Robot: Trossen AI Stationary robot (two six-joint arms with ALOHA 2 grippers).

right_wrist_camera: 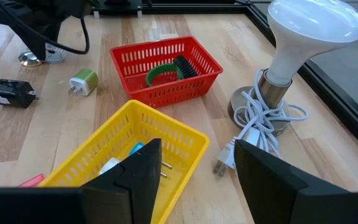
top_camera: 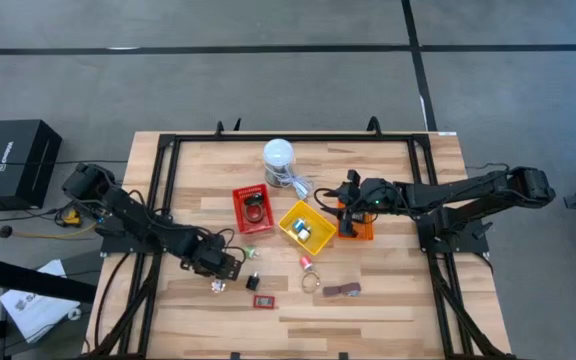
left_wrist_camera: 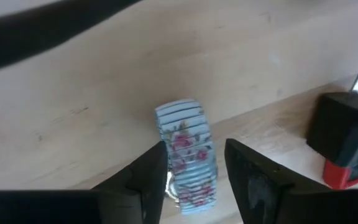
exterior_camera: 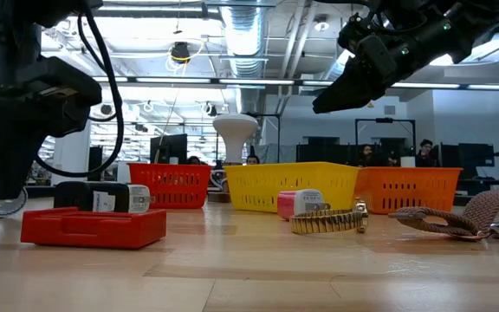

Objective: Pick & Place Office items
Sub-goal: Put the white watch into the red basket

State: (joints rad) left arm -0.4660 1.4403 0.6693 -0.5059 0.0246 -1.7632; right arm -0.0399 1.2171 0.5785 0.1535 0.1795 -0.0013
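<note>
l claw [left_wrist_camera: 194, 177] open, straddling floral stretch band [left_wrist_camera: 186, 152] on wood table [left_wrist_camera: 104, 81]; black plug adapter [left_wrist_camera: 344, 134] nearby.

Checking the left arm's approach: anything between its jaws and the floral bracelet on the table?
Nothing visible. In the left wrist view the floral bracelet lies on bare wood, already partly between the open jaws of the left gripper. The black charger sits off to one side, clear of the path.

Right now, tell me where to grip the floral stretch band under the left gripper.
Grip the floral stretch band across its narrow ribbed width, coming from above. It lies on the wooden table in line with the left gripper's open gap, fingers flanking it.
</note>
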